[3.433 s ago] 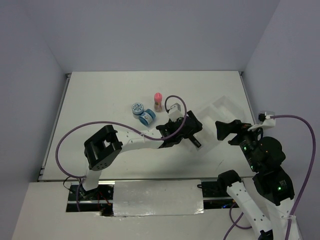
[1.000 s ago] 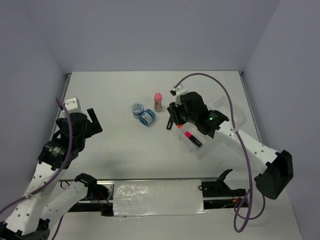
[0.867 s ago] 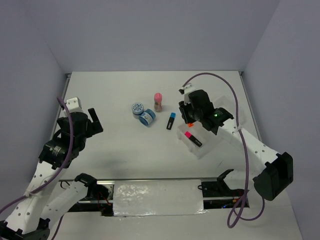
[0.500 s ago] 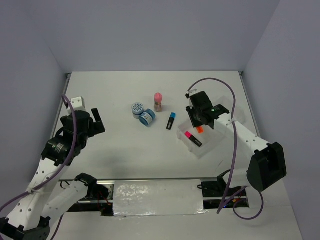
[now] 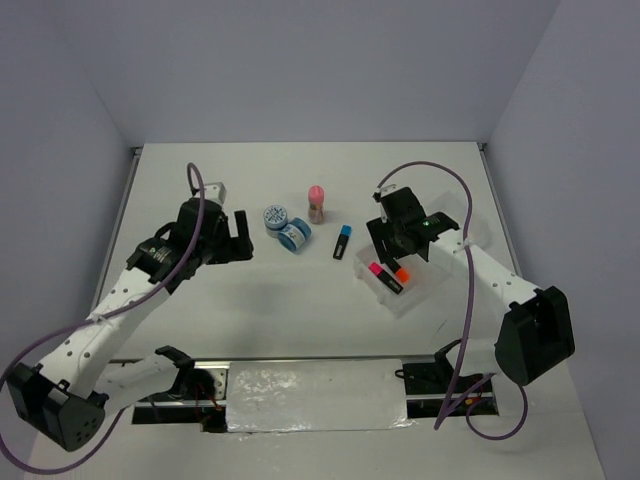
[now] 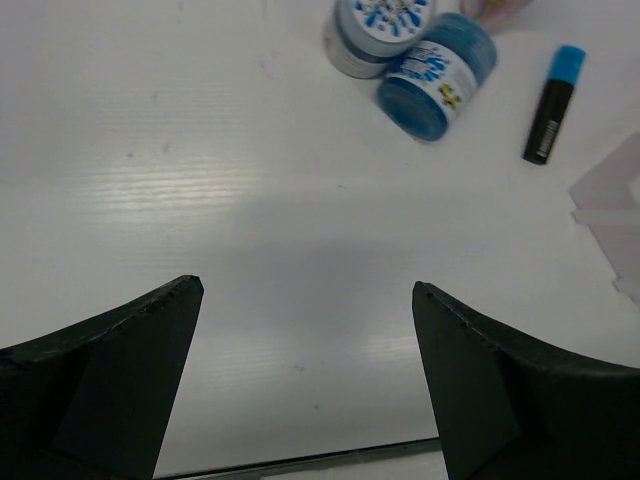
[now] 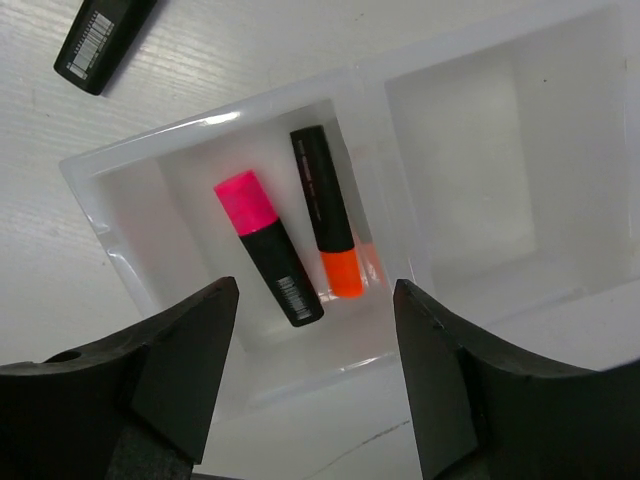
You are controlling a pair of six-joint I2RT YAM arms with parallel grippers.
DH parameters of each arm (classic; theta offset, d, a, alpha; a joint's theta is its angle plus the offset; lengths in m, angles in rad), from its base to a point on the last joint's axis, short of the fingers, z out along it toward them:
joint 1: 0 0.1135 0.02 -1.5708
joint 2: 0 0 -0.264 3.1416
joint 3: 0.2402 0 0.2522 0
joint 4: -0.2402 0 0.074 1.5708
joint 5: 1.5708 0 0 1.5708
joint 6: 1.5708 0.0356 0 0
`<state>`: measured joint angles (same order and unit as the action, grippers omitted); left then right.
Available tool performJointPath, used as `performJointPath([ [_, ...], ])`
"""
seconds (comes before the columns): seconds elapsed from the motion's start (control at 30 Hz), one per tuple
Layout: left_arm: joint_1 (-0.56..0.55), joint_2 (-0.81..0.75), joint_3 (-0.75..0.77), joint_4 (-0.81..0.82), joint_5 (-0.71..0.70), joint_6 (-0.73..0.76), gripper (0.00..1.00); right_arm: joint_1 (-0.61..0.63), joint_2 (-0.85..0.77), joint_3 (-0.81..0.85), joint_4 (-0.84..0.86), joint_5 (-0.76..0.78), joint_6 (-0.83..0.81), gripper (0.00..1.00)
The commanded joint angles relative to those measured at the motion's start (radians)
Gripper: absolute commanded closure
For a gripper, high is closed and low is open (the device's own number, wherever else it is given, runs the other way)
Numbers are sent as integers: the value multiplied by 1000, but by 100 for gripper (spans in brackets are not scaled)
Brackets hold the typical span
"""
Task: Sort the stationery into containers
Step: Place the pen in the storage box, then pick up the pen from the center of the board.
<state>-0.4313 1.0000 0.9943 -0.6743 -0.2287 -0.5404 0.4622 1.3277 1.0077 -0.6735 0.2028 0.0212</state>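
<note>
Hovering over the tray's [image 7: 372,100] end compartment, the right gripper [image 7: 312,290] is holding its fingers apart, empty — the pink marker [image 7: 268,250] and orange marker [image 7: 325,215] are lying side by side directly beneath. The left gripper [image 6: 305,292], likewise spread, is hanging above the table [image 6: 300,200] — the jars [image 6: 437,62] and the blue marker [image 6: 553,105] are lying well ahead of it.

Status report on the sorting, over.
Left gripper, right gripper open, empty. Pink-capped black marker, orange-capped black marker in translucent white plastic tray. Blue-capped black marker on table, unobstructed.
</note>
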Motion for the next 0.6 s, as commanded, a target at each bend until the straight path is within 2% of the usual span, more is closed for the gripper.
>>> performJointPath([
  [0.0,-90,40,104,100,36,-38,1,1,-45,6,14,7,16,28],
  [0.03,-146,61,119,108,35,-39,1,1,-53,6,14,6,19,26],
  [0.17,-245,239,202,156,61,-55,2,1,-154,12,15,33,72,26],
  [0.37,-307,512,357,211,46,-72,11,1,-435,-14,45,21,172,26],
  [0.4,-310,549,421,202,43,-67,13,0,-493,-12,35,21,183,26],
  [0.57,-316,811,601,180,19,-20,19,-2,-593,29,-21,20,178,26],
])
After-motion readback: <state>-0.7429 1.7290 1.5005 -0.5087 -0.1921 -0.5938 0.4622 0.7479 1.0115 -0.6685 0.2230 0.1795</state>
